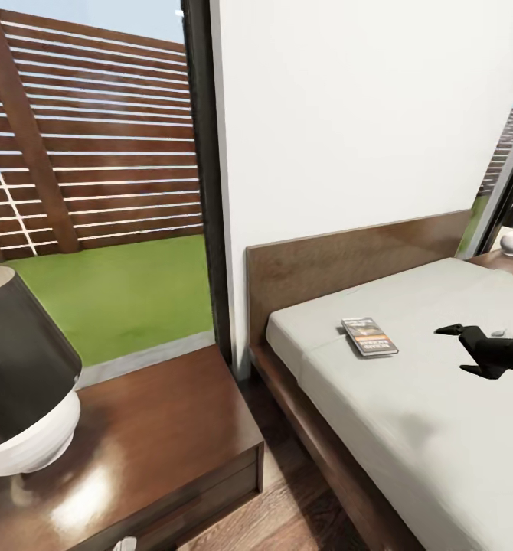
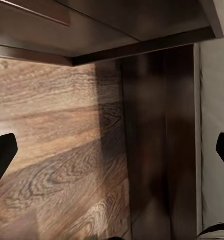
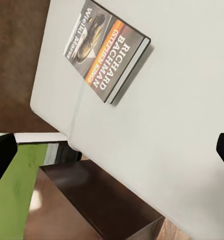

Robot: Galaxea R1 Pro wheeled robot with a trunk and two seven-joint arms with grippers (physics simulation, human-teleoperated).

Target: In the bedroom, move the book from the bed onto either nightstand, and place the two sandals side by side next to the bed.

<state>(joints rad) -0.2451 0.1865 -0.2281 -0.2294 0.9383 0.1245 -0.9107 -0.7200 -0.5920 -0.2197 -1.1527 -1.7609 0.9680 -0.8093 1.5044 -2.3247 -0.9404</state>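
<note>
The book point(image 1: 370, 337) lies flat on the off-white mattress of the bed point(image 1: 410, 428), near the headboard. Its dark cover with an orange band reads clearly in the right wrist view point(image 3: 106, 50). My right gripper point(image 1: 459, 350) hovers open above the mattress, just right of the book and apart from it; its fingertips point(image 3: 1, 160) frame the mattress with nothing between them. The near nightstand point(image 1: 157, 436) stands left of the bed. My left gripper point(image 2: 112, 152) is open over the wood floor beside dark furniture. The sandals are out of view.
A black-shaded lamp with a white base point(image 1: 19, 383) takes up the near nightstand's left part. A narrow strip of floor point(image 1: 287, 505) separates nightstand and bed. A second nightstand point(image 1: 509, 264) with a white lamp base stands beyond the bed, far right.
</note>
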